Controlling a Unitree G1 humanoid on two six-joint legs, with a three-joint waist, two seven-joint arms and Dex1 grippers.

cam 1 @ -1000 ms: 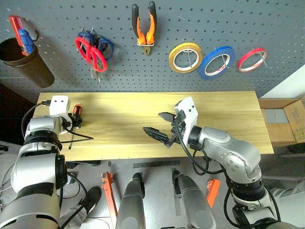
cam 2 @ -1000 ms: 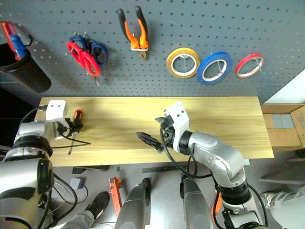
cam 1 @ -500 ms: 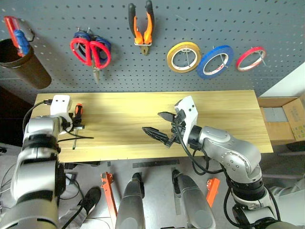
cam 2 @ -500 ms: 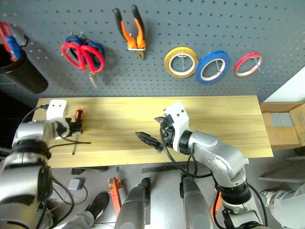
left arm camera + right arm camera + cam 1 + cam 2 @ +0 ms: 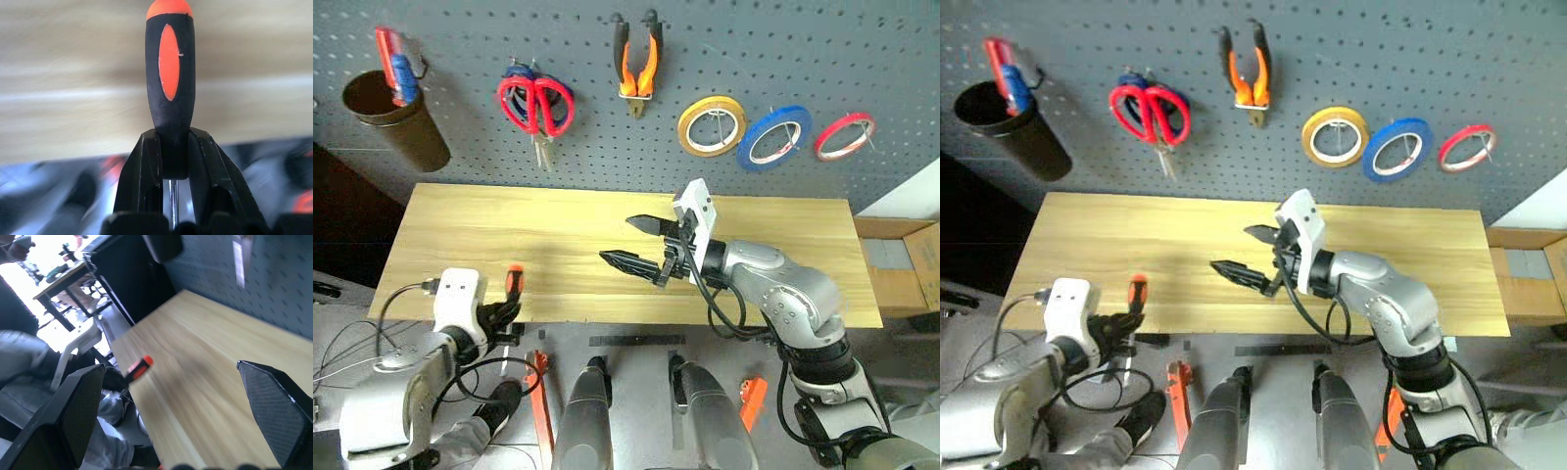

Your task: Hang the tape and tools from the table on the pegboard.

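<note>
My left gripper (image 5: 506, 311) is shut on the black collar of the screwdriver (image 5: 168, 83), whose orange-and-black handle sticks up over the front left edge of the table (image 5: 489, 230). My right gripper (image 5: 619, 241) hovers open over the middle of the table with nothing between its fingers (image 5: 83, 411). On the pegboard (image 5: 754, 49) hang the red-handled scissors (image 5: 546, 103), the orange-and-black pliers (image 5: 636, 59) and the blue tape (image 5: 778, 135).
A yellow tape ring (image 5: 712, 125) and a red tape ring (image 5: 843, 135) flank the blue one. A dark cup (image 5: 396, 117) holding a red-and-blue tool hangs at the far left. A cardboard box (image 5: 901, 259) sits beyond the table's right end.
My left gripper closed on the screwdriver, lifted it off the table's left part and drew it back to the front edge. The head camera shifted. The right gripper barely moved.
</note>
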